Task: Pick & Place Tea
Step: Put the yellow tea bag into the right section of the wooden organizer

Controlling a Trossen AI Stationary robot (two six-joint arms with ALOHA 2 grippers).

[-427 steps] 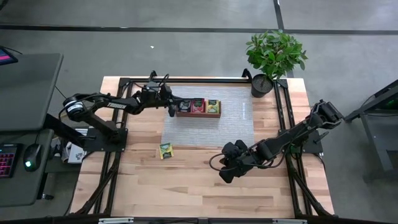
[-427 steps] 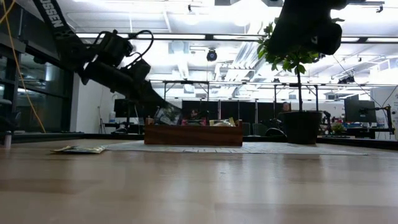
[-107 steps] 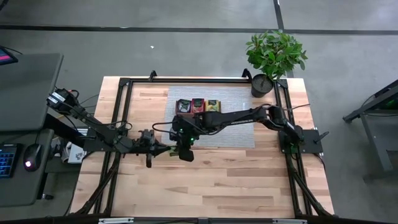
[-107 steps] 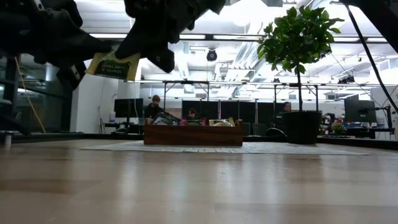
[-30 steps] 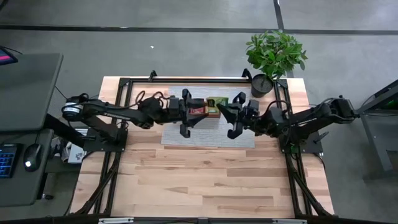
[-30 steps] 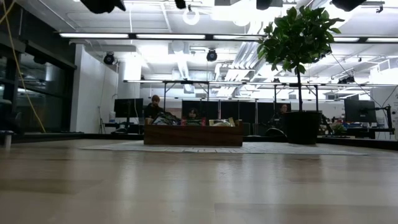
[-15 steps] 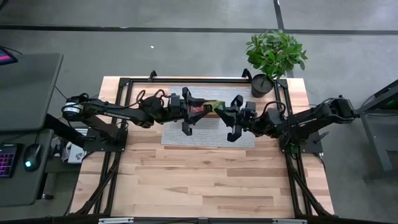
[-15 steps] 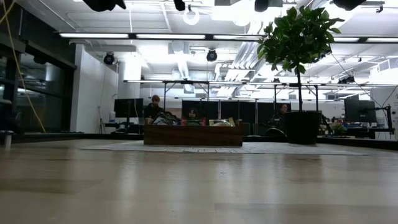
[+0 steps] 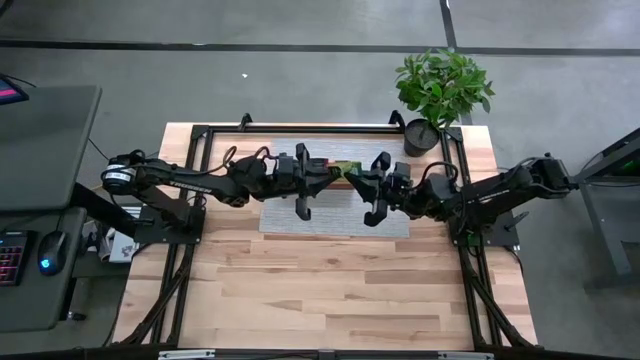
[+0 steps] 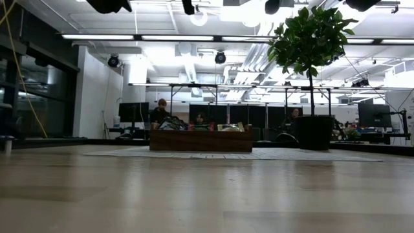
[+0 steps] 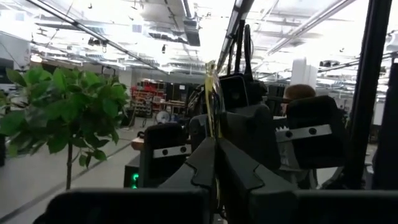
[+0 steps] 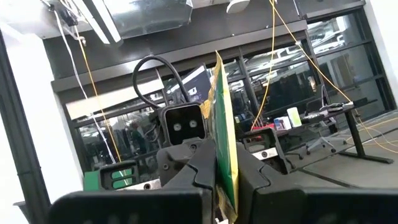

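Observation:
A yellow-green tea packet is held up in the air between my two grippers, over the grey mat's far part. Each wrist view shows it edge-on and upright. My left gripper reaches in from the table's left and is shut on it. From the right, my right gripper is shut on the same packet. Below them the brown wooden tray rests on the mat with more tea packets sticking out of its compartments. The high view shows only a strip of the tray between my grippers. My left gripper pinches one edge of the packet between its two fingers, coming about level from the table's left. The packet stands upright above the fingers, clear of the tray. My right gripper pinches the packet's opposite edge between its two fingers, coming about level from the table's right. The packet stands on edge, lifted clear.
A potted plant stands at the table's far right corner. The grey mat lies in the table's far middle. Bare wooden tabletop stretches toward the near edge. A desk with a keyboard and mouse stands left of the table.
My right gripper has shut on the packet that my left gripper holds up. The packet has been lifted from the tabletop into the air above the tray.

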